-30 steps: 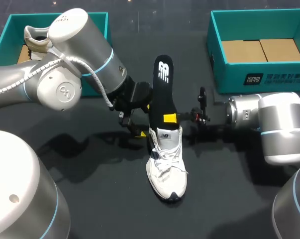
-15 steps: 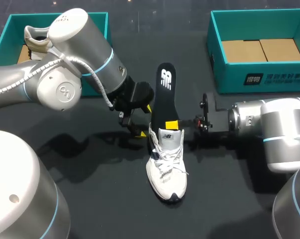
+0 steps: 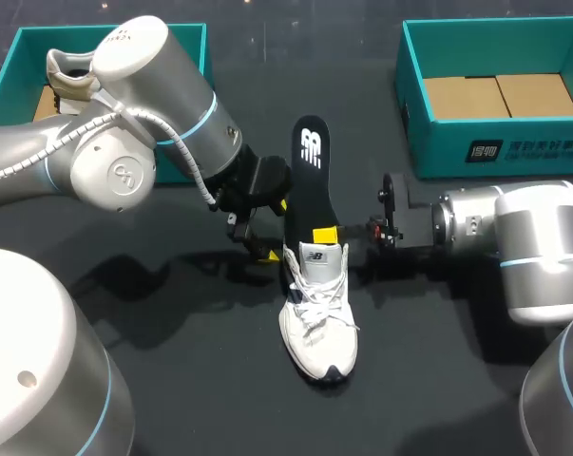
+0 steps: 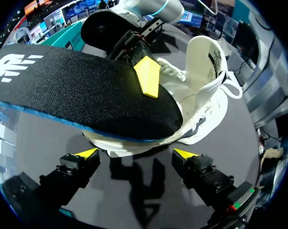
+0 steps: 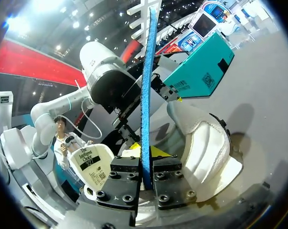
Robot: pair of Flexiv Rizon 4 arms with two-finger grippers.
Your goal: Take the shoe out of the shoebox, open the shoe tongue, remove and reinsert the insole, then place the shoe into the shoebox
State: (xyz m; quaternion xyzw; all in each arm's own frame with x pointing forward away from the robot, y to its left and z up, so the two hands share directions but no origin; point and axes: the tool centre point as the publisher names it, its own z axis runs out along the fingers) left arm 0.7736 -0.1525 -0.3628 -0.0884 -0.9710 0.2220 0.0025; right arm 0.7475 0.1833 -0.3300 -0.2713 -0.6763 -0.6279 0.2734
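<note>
- Head view: the shoe [image 3: 316,309] stood mid-table, out of the far-right shoebox [image 3: 438,147], tongue raised. The insole [image 3: 311,180] rose from its opening, pinched low down by the right gripper [image 3: 326,234].
- Left wrist view: the left gripper [image 4: 136,153] gaped wide, holding nothing, near the shoe's heel and below the insole.
- Right wrist view: the insole sat clamped edge-on between the fingers (leaving or re-entering could not be told). Seating the insole and boxing the shoe were judged outstanding.

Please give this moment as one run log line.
right jaws: shut on insole | left jaws: open, beside shoe heel | insole: lower end at shoe opening | shoe: on table
</note>
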